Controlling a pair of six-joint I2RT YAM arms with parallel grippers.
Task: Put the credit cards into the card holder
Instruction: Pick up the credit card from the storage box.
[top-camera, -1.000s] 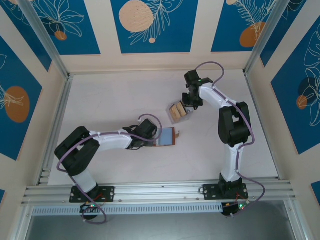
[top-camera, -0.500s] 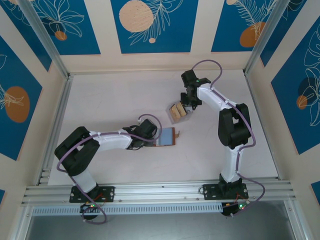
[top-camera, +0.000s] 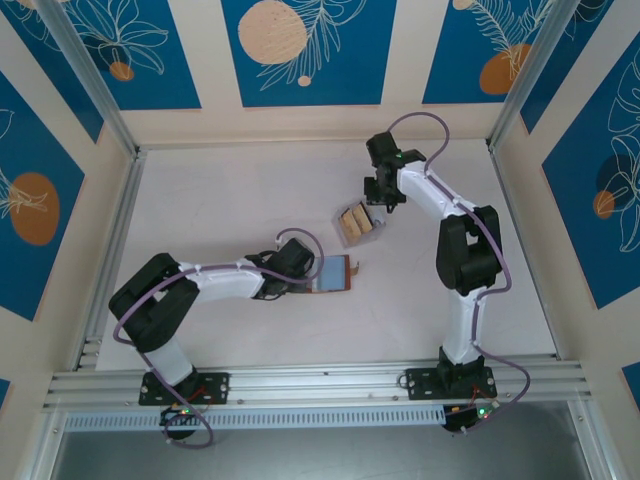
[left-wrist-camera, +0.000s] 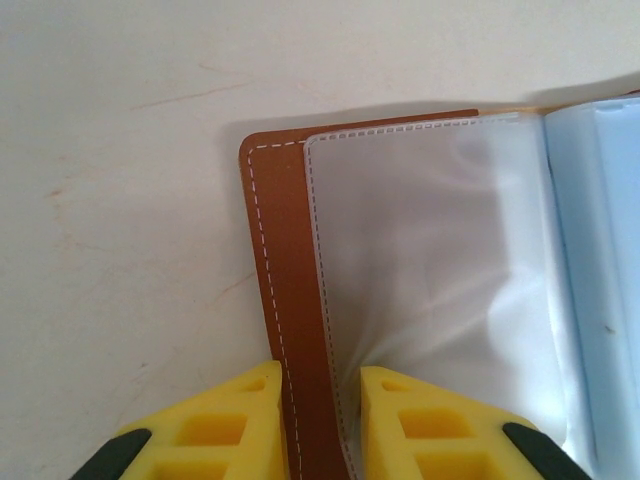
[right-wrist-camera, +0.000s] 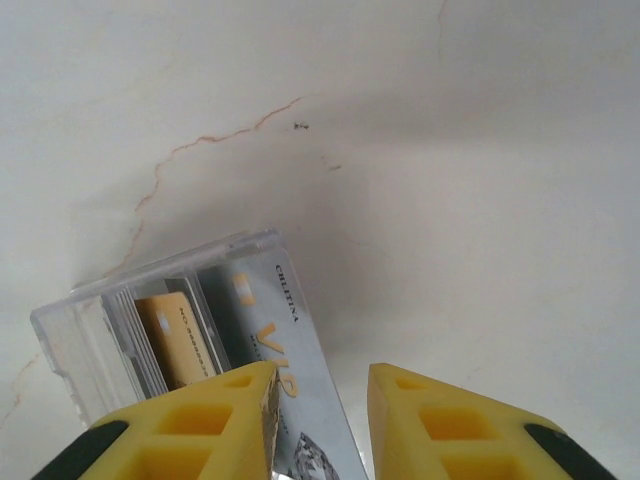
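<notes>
- Pinching the brown stitched edge of the card holder (left-wrist-camera: 285, 300) with the left gripper (left-wrist-camera: 320, 375), yellow fingers (left-wrist-camera: 235, 415) drawn to a narrow gap with the leather strip between them.
- Lying open and flat on the pale table (top-camera: 230, 200) near its middle, grey-blue inside up, one brown flap tilted up at the right end.
- Bunching the clear plastic sleeve (left-wrist-camera: 420, 260) into wrinkles just beside the right-hand finger.
- Reaching low from the left arm's base at the near edge, elbow folded out to the left, forearm stretched rightward along the table to the holder.
- Sitting farther back and right of the holder, only a small gap from it: a clear plastic box (right-wrist-camera: 100, 320), tilted, with the tan credit cards (right-wrist-camera: 180, 335) standing inside it and a silver-grey card (right-wrist-camera: 275, 340) marked VIP at its front.
- Hovering over the box's far side with the right gripper (right-wrist-camera: 320, 375), fingers narrowly parted, the silver-grey card showing through the gap; cannot tell whether touching.
- Rising from the right base, then bending back and leftward toward the far part of the table.
</notes>
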